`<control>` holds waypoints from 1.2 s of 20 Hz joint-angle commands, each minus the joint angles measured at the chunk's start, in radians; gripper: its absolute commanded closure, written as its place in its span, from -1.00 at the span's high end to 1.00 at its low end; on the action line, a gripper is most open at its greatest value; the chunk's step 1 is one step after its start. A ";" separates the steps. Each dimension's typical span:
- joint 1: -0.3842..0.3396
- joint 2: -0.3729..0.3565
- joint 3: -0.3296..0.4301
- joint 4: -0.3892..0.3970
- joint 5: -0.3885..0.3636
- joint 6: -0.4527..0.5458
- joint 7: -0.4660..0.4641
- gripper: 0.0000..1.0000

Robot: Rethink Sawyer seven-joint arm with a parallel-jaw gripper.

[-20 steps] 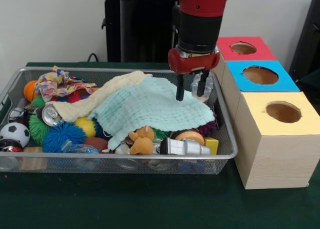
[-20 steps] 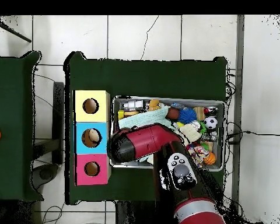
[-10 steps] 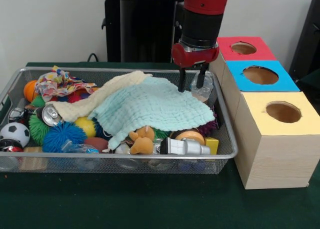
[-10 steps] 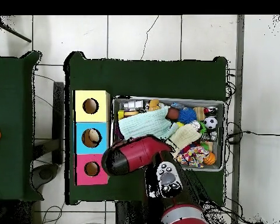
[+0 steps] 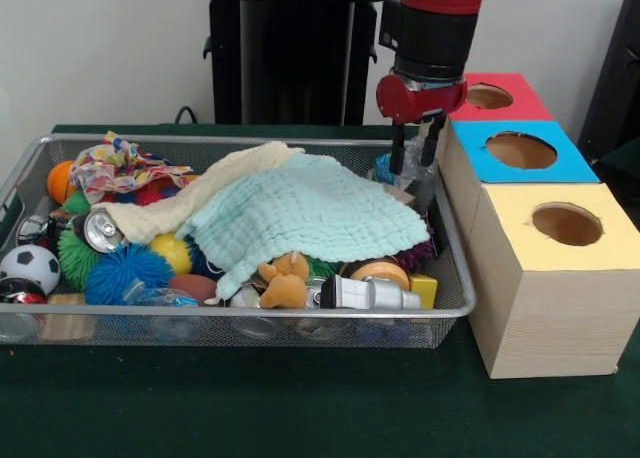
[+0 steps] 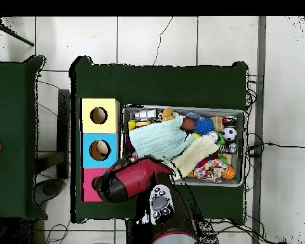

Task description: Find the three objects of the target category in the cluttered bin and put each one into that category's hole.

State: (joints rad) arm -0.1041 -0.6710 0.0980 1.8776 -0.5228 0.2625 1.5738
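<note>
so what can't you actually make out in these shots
- Whatever lies under the mint cloth and cream cloth, both views: the cloths cover the bin's middle.
- Whether the gripper holds anything, front view: its tips sit low against clutter at the bin's edge; overhead, the arm covers it.
- The red box's hole, overhead: hidden by the arm.

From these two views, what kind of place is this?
Likely a robotics lab sorting setup: a mesh bin of jumbled toys on a green table, three boxes with holes beside it, tiled floor and loose cables.

Mint-green cloth (image 5: 305,216) over a cream one (image 5: 190,200) — boxes red (image 5: 490,97), blue (image 5: 520,151), yellow (image 5: 560,223) (multicoloured rag (image 5: 115,165)).
</note>
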 commanded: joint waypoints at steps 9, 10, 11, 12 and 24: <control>-0.017 0.204 -0.101 -0.002 -0.007 -0.193 0.176 1.00; -0.021 0.204 -0.100 -0.002 -0.007 -0.195 0.168 1.00; -0.031 0.198 -0.094 0.001 -0.008 -0.186 0.155 1.00; -0.040 0.191 -0.088 0.003 -0.008 -0.174 0.142 1.00; -0.118 0.104 -0.034 0.062 -0.021 -0.090 0.068 1.00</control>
State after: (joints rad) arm -0.1785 -0.5571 0.0152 1.9093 -0.5224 0.1159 1.5738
